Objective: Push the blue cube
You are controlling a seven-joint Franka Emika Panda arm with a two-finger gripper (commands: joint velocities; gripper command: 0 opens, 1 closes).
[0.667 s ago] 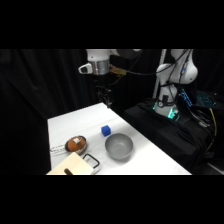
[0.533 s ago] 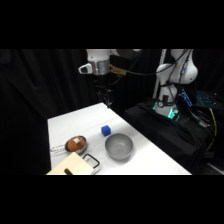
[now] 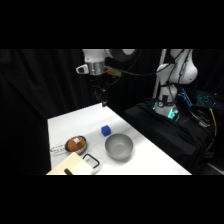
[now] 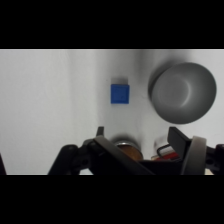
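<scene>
We read no writing anywhere. On the white table (image 3: 75,125), a brown-filled dish (image 3: 75,144) sits at 9 o'clock from the blue cube (image 3: 106,130), with the grey bowl (image 3: 118,146) just beside the cube at 5 o'clock. The gripper (image 3: 103,98) hangs well above; we cannot tell its jaws.

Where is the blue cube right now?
In the side view the blue cube sits on the white table, just up-left of the grey metal bowl and apart from it, well below the raised gripper.
</scene>
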